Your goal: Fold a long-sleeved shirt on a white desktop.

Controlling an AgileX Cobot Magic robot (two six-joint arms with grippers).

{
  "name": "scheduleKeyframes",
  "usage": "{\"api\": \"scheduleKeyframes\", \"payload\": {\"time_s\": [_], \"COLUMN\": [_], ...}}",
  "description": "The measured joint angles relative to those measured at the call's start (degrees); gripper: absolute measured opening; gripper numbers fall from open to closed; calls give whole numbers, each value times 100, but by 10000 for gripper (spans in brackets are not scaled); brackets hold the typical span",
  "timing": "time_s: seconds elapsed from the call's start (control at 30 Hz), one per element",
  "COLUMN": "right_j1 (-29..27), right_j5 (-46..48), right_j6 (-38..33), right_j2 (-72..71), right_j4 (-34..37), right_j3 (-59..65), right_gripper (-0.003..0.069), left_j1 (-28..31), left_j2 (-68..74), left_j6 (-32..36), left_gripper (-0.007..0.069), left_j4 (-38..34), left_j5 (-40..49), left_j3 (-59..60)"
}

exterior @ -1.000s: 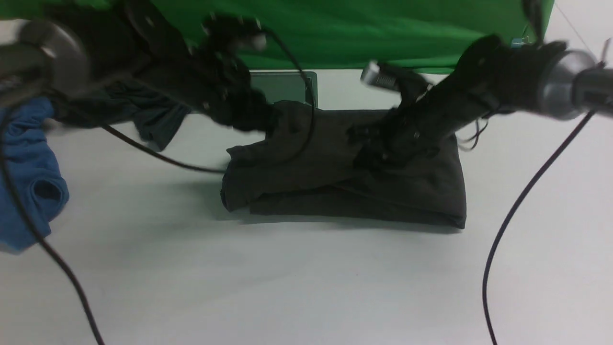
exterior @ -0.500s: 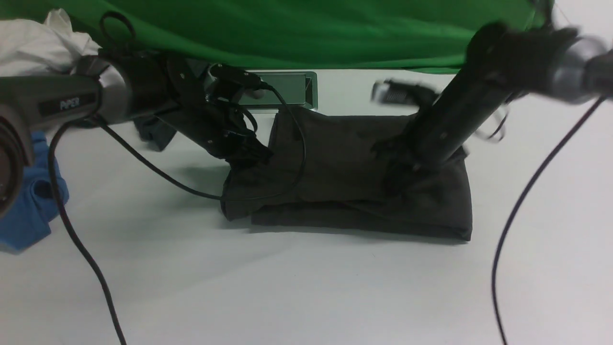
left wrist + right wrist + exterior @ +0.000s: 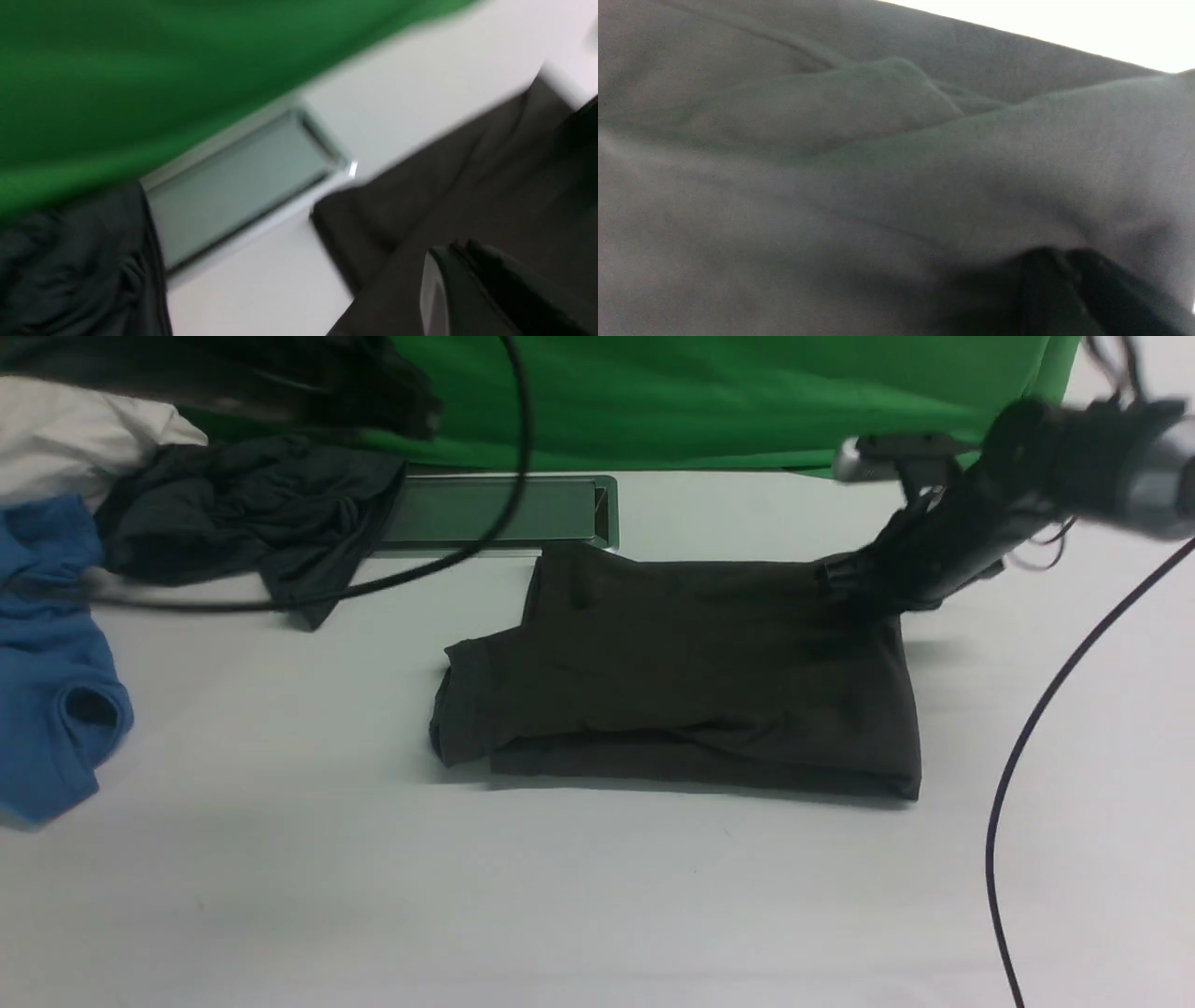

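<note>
The long-sleeved shirt (image 3: 691, 663) lies folded into a dark rectangle in the middle of the white desktop (image 3: 597, 896). My right gripper (image 3: 840, 581) rests at the shirt's far right corner. In the right wrist view the shirt (image 3: 831, 186) fills the frame, and my right gripper (image 3: 1059, 255) has its jaws almost together with no cloth seen between them. My left arm (image 3: 280, 378) is a blur high at the far left, off the shirt. In the left wrist view my left gripper (image 3: 460, 245) is shut and empty above the shirt's (image 3: 467, 186) left end.
A dark grey-green garment (image 3: 252, 513), a blue garment (image 3: 47, 663) and a white cloth (image 3: 65, 429) lie at the far left. A grey metal panel (image 3: 504, 509) sits behind the shirt, below the green backdrop (image 3: 700, 392). A black cable (image 3: 1027, 737) hangs at the right.
My left arm has lifted off the shirt's left edge and swung up to the far left. My right gripper has drawn back from the shirt's middle to its far right corner. The shirt lies flatter.
</note>
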Motion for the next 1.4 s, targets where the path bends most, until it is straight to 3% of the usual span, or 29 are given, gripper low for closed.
{"api": "scheduleKeyframes", "payload": {"time_s": [0.23,0.47,0.57,0.73,1.07,1.4], "right_j1": [0,0,0,0,0,0], "right_j5": [-590,666,958,1003,1002,-475], "right_j6": [-162,-166,-68,356,752,1101], "right_j2": [73,-1062,-2108,-4358,-7464,-9741], "right_j4": [10,-17,-12,-12,-18,-29], "right_j3": [-46,54,543,2354,4625,6575], "right_gripper": [84,92,93,74,17,20], "left_j1": [0,0,0,0,0,0], "left_j2": [-2455,-4224,-5034,-6522,-7179,-7168], "left_j6": [134,153,153,153,153,147], "left_gripper": [17,17,17,17,17,17], "left_j4": [-87,-94,-103,-120,-128,-100], "left_j5": [-903,-1163,-1176,-1410,-1735,-1643], "left_j3": [2095,3721,4452,5374,5710,5753]}}
